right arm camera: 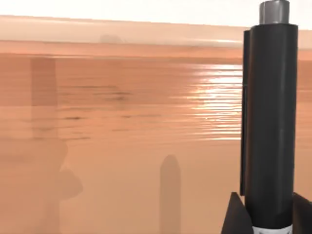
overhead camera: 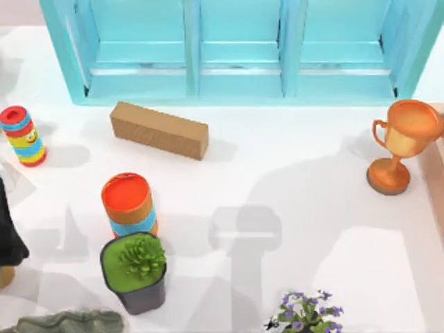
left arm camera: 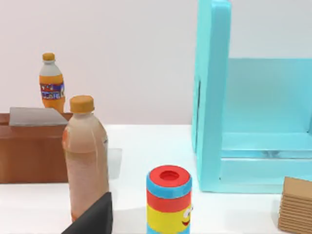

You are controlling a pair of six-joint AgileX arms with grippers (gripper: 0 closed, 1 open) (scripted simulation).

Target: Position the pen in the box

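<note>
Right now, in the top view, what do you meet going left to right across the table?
Striped can → orange-topped can → tan block → purple flowers → copper trophy.

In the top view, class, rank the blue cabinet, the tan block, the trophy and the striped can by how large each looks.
1. blue cabinet
2. tan block
3. trophy
4. striped can

Block and trophy look close, so that pair is unsure.

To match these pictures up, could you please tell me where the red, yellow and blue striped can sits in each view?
Top view: striped can at the table's left edge.
Left wrist view: near the camera, beside the blue cabinet.
Right wrist view: no striped can, just the pen in the right gripper, against brown wood.
Shared landmark: the tan block.
</note>
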